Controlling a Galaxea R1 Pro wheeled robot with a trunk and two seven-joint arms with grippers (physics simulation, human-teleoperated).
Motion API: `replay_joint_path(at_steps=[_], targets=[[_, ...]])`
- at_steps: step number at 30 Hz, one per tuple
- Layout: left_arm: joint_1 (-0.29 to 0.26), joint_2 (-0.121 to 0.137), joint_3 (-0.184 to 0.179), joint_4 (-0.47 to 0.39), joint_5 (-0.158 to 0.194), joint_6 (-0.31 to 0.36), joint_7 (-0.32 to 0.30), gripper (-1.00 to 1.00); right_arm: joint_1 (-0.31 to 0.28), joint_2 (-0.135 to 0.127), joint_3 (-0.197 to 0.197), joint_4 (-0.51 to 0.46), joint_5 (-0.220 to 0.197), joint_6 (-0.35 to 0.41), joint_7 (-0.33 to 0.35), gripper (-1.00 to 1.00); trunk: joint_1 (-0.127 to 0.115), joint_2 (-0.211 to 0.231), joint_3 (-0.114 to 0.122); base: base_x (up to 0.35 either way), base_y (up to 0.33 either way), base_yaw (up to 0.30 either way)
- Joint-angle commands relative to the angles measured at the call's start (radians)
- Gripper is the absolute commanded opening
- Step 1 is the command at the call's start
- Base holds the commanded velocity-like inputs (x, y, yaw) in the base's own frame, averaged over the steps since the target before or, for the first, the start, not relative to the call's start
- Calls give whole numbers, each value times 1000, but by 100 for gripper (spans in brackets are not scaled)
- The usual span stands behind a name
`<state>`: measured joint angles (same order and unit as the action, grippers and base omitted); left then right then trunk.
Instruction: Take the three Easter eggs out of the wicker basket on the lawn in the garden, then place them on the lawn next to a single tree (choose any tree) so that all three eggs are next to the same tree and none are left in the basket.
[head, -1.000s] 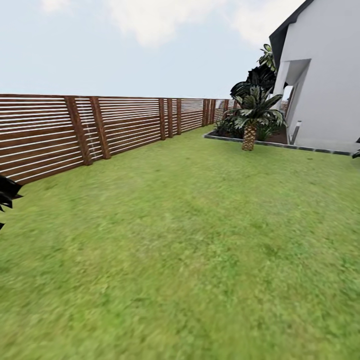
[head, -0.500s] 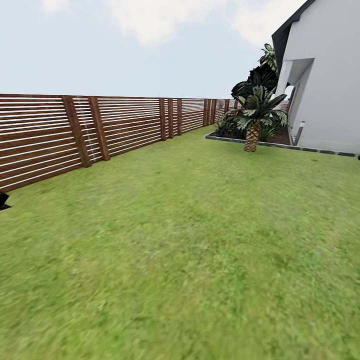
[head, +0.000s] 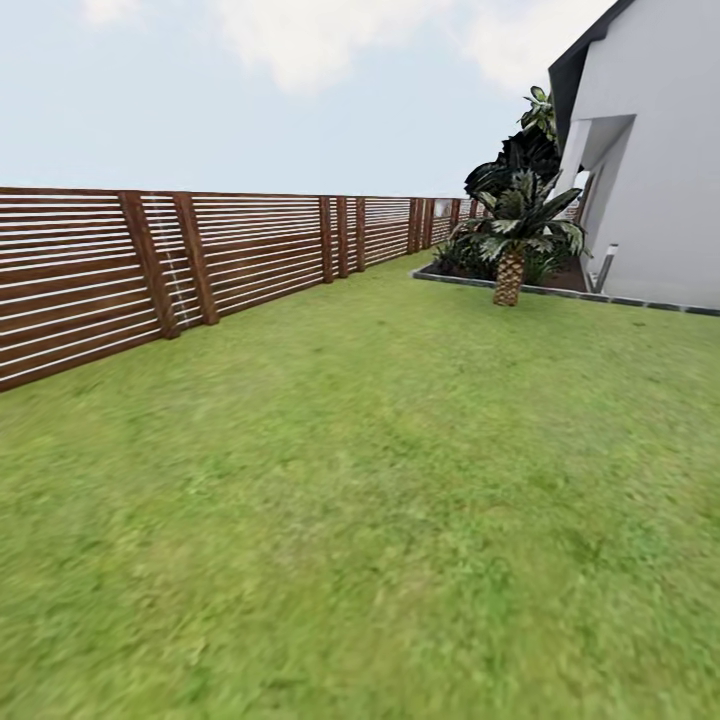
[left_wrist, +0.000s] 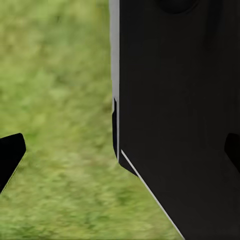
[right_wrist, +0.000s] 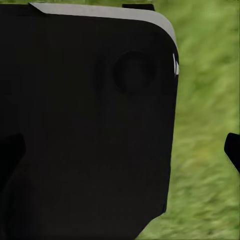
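Note:
The lawn (head: 380, 480) stretches ahead as flat green grass up to a fence and a house. The Easter eggs and the wicker basket are out of view; a tree, the palm, is in view ahead. My left gripper (left_wrist: 120, 152) hangs over grass beside a black panel of my own body, its dark fingertips (left_wrist: 10, 155) far apart with nothing between them. My right gripper (right_wrist: 120, 150) is also open and empty, one fingertip (right_wrist: 233, 150) showing over the grass, the rest lost against the black panel.
A brown slatted fence (head: 150, 265) runs along the left and back. A short brown-trunked palm (head: 510, 270) stands on the grass in front of a grey kerb, with dark shrubs in a bed behind it. The white house wall (head: 660, 160) rises at the right.
The whole head view has shifted: the camera has moved forward over the grass. Dark leaves at the left edge have slid out of the picture.

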<state>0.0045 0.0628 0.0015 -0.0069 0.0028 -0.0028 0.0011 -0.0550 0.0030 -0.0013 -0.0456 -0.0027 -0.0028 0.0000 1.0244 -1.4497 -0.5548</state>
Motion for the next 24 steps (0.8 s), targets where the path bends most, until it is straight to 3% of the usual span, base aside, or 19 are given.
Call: replay_joint_path(at_steps=[1, 24], targets=[[0, 0, 0, -1, 0, 0, 0, 100, 0, 0, 0, 0, 0, 0, 0, 100, 1, 0, -1, 324, 86, 0], [0, 0, 0, -1, 0, 0, 0, 100, 0, 0, 0, 1, 0, 0, 0, 100, 1, 0, -1, 324, 64, 0]])
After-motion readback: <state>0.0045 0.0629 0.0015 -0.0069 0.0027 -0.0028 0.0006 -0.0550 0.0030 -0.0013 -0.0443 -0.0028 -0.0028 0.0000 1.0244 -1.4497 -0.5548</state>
